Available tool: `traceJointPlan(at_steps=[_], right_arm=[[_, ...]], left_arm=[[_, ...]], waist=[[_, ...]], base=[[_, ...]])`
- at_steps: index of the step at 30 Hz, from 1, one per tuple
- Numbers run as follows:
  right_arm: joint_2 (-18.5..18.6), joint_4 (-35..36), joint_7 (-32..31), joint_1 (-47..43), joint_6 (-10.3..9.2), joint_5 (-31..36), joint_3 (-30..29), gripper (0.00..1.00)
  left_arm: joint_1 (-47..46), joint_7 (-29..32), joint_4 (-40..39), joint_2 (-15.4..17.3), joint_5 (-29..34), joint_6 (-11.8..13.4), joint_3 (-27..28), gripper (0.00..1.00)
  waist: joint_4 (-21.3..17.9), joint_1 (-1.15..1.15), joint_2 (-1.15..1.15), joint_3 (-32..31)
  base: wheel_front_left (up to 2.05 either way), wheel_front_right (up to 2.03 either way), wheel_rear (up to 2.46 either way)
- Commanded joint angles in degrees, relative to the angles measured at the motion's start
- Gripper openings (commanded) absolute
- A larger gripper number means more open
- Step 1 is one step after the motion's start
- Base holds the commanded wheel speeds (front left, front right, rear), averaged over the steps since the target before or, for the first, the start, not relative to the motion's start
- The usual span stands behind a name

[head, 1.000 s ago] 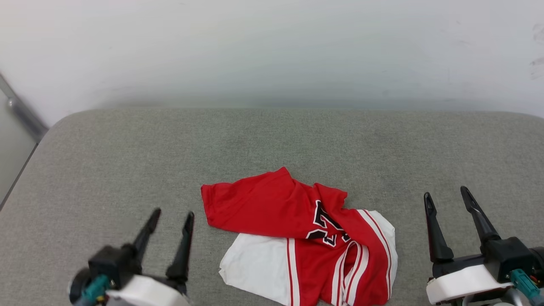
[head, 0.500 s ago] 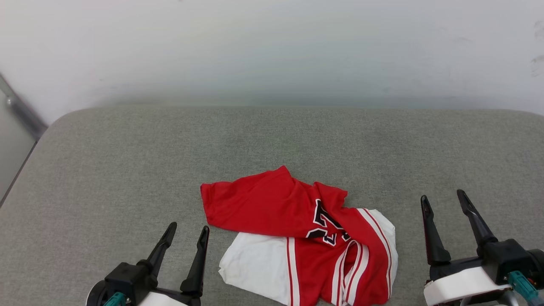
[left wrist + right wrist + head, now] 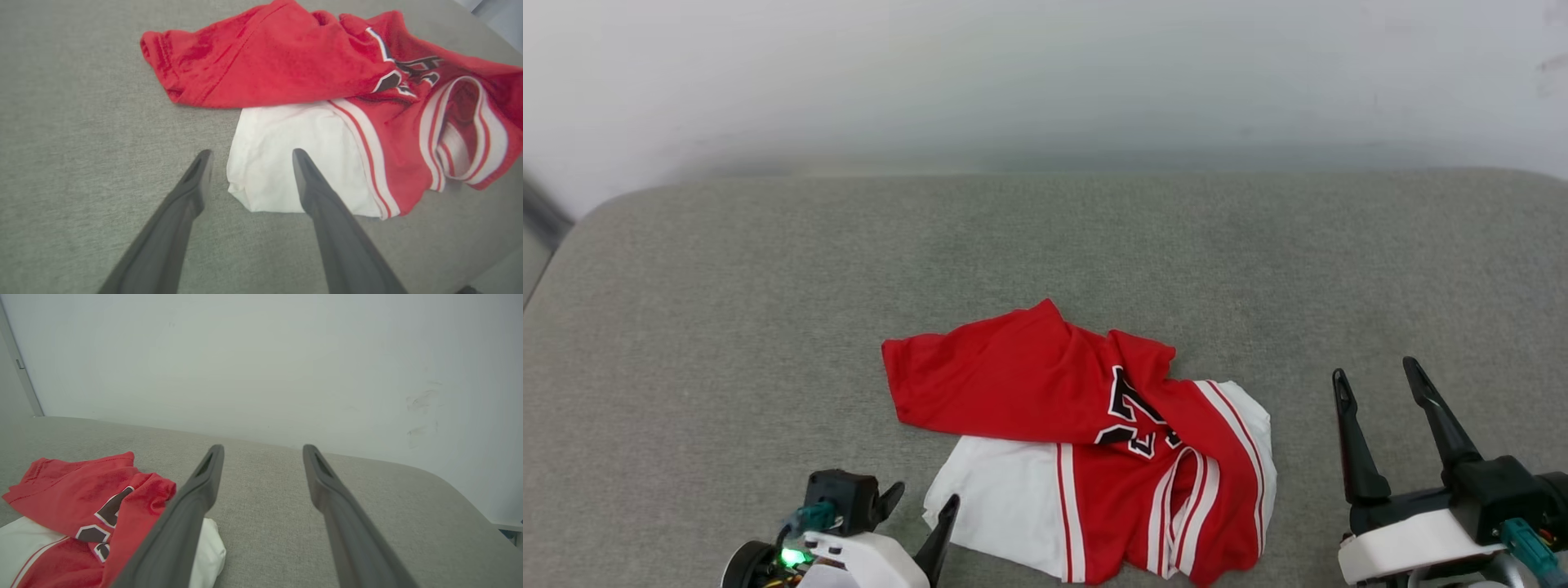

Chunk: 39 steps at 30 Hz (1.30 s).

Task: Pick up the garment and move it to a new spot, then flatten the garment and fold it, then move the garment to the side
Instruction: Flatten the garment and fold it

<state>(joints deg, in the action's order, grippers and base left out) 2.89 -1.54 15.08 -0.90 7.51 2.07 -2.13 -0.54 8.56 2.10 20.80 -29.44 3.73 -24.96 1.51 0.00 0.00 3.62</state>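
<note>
Garment [image 3: 1045,392] lies crumpled; left pincer [image 3: 251,152] and right pincer [image 3: 1375,367] both spread wide, gripping nothing

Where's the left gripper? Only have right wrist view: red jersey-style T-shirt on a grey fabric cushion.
Observer: The left gripper is open, aimed at the red jersey-style T-shirt; its fingers straddle the white sleeve edge above the grey fabric cushion.
Operator: Neck opening?
Observer: The red-and-white striped neckband lies open, beyond that sleeve in left wrist view.
Operator: Right gripper clear?
Observer: Head view: right gripper open, apart from the shirt's edge.
</note>
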Motion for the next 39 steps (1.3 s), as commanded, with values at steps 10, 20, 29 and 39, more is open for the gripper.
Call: traceJointPlan(at_steps=[10, 20, 29, 39], right_arm=[[0.0, 1.1, 0.1, 2.2, -0.04, 0.4, 0.1, 1.00], [0.0, 1.1, 0.1, 2.6, -0.04, 0.9, -0.5, 1.00], [0.0, 0.0, 0.1, 1.6, -0.04, 0.8, -0.7, 1.00], [0.0, -1.5, 0.1, 1.1, -0.04, 1.0, -0.2, 1.00]], left_arm=[[-3.7, 11.4, 4.4, 0.5, -0.2, 3.0, -1.7, 1.00], [-5.2, 14.9, 5.1, 2.2, -0.3, 3.7, -1.4, 0.00], [-1.6, 6.7, 4.6, 5.1, -0.8, 9.2, 6.5, 0.00], [0.4, 0.3, 3.6, 5.2, -0.1, 9.0, 7.6, 1.00]], waist=[[-2.6, 0.00, 0.00, 5.7], [-1.7, 0.00, 0.00, 7.7], [0.8, 0.00, 0.00, 4.9], [1.7, 0.00, 0.00, 2.4]], base=[[0.00, 0.00, 0.00], [0.00, 0.00, 0.00], [0.00, 0.00, 0.00], [0.00, 0.00, 0.00]])
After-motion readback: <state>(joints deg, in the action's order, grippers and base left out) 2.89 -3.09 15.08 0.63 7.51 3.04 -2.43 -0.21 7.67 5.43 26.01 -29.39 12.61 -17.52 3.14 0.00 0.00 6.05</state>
